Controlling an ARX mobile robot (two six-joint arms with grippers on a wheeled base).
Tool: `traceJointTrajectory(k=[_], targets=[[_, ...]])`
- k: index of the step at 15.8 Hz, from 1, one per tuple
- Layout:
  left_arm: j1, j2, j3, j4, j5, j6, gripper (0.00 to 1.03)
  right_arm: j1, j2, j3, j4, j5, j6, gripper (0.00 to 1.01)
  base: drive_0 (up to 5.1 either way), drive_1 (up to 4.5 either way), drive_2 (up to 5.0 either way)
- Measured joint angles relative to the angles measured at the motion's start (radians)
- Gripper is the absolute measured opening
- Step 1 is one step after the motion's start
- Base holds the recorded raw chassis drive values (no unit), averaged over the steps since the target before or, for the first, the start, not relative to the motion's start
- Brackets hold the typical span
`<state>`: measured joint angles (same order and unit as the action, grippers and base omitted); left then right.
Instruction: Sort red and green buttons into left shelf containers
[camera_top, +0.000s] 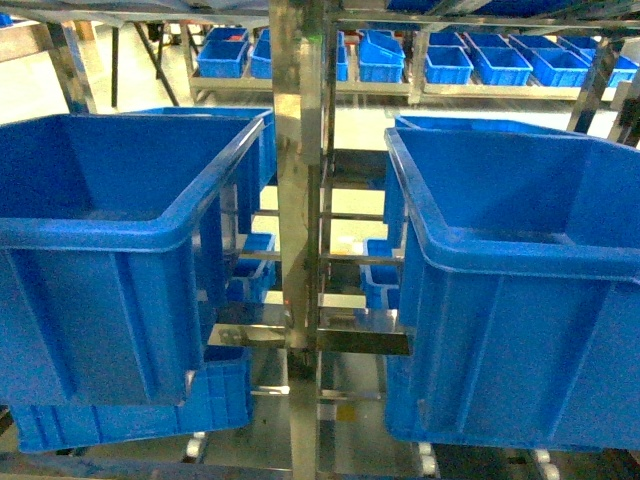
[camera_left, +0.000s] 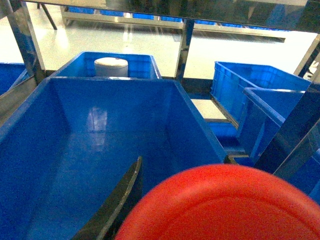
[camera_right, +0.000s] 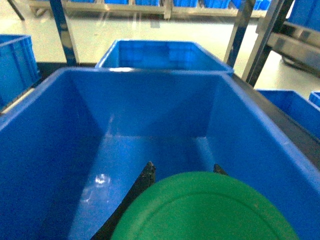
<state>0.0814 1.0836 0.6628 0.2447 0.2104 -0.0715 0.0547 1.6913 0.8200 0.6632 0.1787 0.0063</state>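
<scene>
Head camera level, facing shelf post (camera_top: 300, 200) between two near bins, each wrist camera looking steeply down into one bin, cap close below.

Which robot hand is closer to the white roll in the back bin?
Left. The left gripper, holding the red button, hangs over the bin just in front of the white roll. The right gripper holds the green button over another bin; no roll shows there.
</scene>
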Motion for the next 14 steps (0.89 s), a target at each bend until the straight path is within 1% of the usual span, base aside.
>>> traceJointTrajectory(k=[1, 2, 3, 4, 5, 6, 7, 8, 9, 10, 11, 12, 14], targets=[[0.000, 0.000, 0.000, 0.000, 0.000, 0.000, 0.43, -0.003, 0.045, 0.002, 0.011, -0.014, -0.003, 0.34, 0.0, 0.00, 0.0], [0.000, 0.000, 0.000, 0.001, 0.000, 0.000, 0.43, -0.011, 0.039, -0.018, 0.035, -0.023, 0.000, 0.47, 0.0, 0.00, 0.0], [0.000, 0.000, 0.000, 0.000, 0.000, 0.000, 0.43, -0.025, -0.011, -0.048, 0.064, -0.022, 0.001, 0.58, 0.0, 0.00, 0.0], [0.000, 0.000, 0.000, 0.000, 0.000, 0.000, 0.43, -0.037, -0.110, -0.107, 0.098, -0.014, 0.000, 0.71, 0.0, 0.00, 0.0], [0.000, 0.000, 0.000, 0.000, 0.000, 0.000, 0.43, -0.044, -0.217, -0.167, 0.095, -0.005, 0.000, 0.82, 0.0, 0.00, 0.0], [0.000, 0.000, 0.000, 0.000, 0.000, 0.000, 0.43, -0.047, -0.373, -0.254, 0.030, 0.005, 0.003, 0.97, 0.0, 0.00, 0.0], [0.000, 0.000, 0.000, 0.000, 0.000, 0.000, 0.43, -0.040, -0.494, -0.321, -0.030, 0.021, 0.002, 0.99, 0.0, 0.00, 0.0], [0.000, 0.000, 0.000, -0.001, 0.000, 0.000, 0.43, -0.027, -0.624, -0.380, -0.087, 0.041, -0.004, 0.97, 0.0, 0.00, 0.0], [0.000, 0.000, 0.000, 0.000, 0.000, 0.000, 0.42, -0.018, -0.739, -0.412, -0.147, 0.052, -0.012, 0.98, 0.0, 0.00, 0.0], [0.000, 0.000, 0.000, 0.000, 0.000, 0.000, 0.42, -0.016, -0.866, -0.427, -0.206, 0.057, -0.031, 0.98, 0.0, 0.00, 0.0], [0.000, 0.000, 0.000, 0.000, 0.000, 0.000, 0.42, -0.020, -0.958, -0.429, -0.227, 0.056, -0.056, 0.98, 0.0, 0.00, 0.0], [0.000, 0.000, 0.000, 0.000, 0.000, 0.000, 0.42, -0.040, -0.985, -0.425, -0.239, 0.041, -0.063, 0.98, 0.0, 0.00, 0.0], [0.000, 0.000, 0.000, 0.002, 0.000, 0.000, 0.42, -0.056, -0.956, -0.417, -0.253, 0.042, -0.069, 0.98, 0.0, 0.00, 0.0]])
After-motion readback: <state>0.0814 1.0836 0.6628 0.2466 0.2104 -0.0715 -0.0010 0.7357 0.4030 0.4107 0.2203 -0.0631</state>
